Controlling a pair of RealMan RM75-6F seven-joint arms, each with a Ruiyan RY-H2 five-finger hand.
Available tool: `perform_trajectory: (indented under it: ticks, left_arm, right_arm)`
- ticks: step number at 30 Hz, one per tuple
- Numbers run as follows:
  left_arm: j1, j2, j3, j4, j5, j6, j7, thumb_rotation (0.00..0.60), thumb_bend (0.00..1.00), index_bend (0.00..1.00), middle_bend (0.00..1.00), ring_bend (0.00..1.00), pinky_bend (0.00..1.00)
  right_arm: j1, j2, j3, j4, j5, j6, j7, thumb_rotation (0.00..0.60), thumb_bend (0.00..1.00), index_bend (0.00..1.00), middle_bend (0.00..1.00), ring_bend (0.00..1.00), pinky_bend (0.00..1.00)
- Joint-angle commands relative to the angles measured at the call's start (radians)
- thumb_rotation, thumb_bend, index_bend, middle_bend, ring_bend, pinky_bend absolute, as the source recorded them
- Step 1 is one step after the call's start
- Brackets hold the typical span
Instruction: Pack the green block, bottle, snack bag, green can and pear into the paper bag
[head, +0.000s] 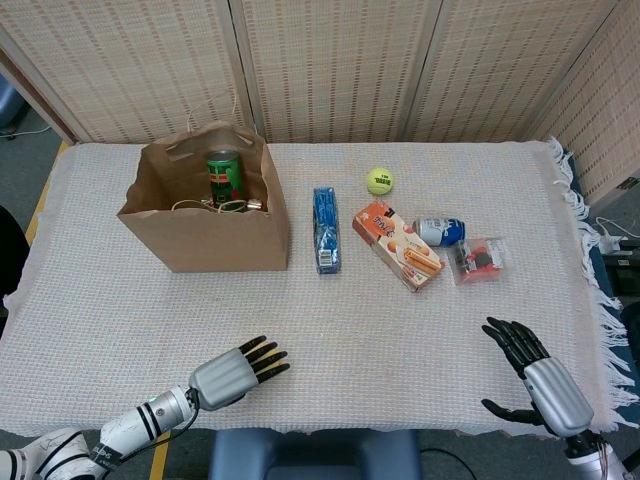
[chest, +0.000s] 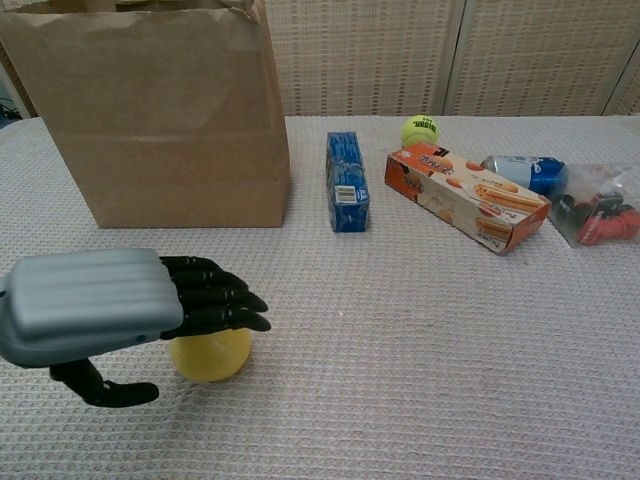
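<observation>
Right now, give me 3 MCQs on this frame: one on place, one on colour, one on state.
1. Where is the green can?
A. inside the paper bag
B. beside the tennis ball
C. at the table edge

2. What colour is the narrow box right of the bag?
A. orange
B. blue
C. green

3. What is the left hand doing?
A. lifting the pear
B. reaching into the bag
C. spread over the pear, fingers not closed

Answers: 1 A, the can stands upright in the open bag. 2 B, its wrapping is blue. 3 C, the pear sits on the cloth beneath extended fingers.
</observation>
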Motion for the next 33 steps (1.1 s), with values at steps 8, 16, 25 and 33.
perform_trajectory:
  ticks: [8,16,25,33]
  left_arm:
    - [-0.040,-0.024,-0.037,0.012,-0.124,-0.072,0.086,0.600,0.34,0.00,0.00,0.00,0.09]
    - [-0.048,-0.053,-0.034,0.020,-0.203,-0.083,0.109,0.600,0.37,0.05,0.03,0.03,0.23]
    - [-0.043,-0.104,0.000,0.073,-0.182,-0.033,0.071,0.600,0.60,0.54,0.45,0.43,0.65]
    - [-0.031,-0.067,0.002,0.072,-0.144,0.056,0.063,0.600,0.65,0.66,0.64,0.61,0.80]
  right_arm:
    - [0.001,-0.002,-0.006,0.006,-0.007,-0.009,0.005,0.600,0.06,0.00,0.00,0.00,0.00]
    - [0.006,0.006,-0.008,-0.004,0.002,-0.023,0.001,0.600,0.06,0.00,0.00,0.00,0.00]
    - [0.005,0.013,-0.010,-0.014,0.012,-0.030,-0.008,0.600,0.06,0.00,0.00,0.00,0.00]
    - [0.005,0.014,-0.012,-0.014,0.013,-0.032,-0.011,0.600,0.06,0.00,0.00,0.00,0.00]
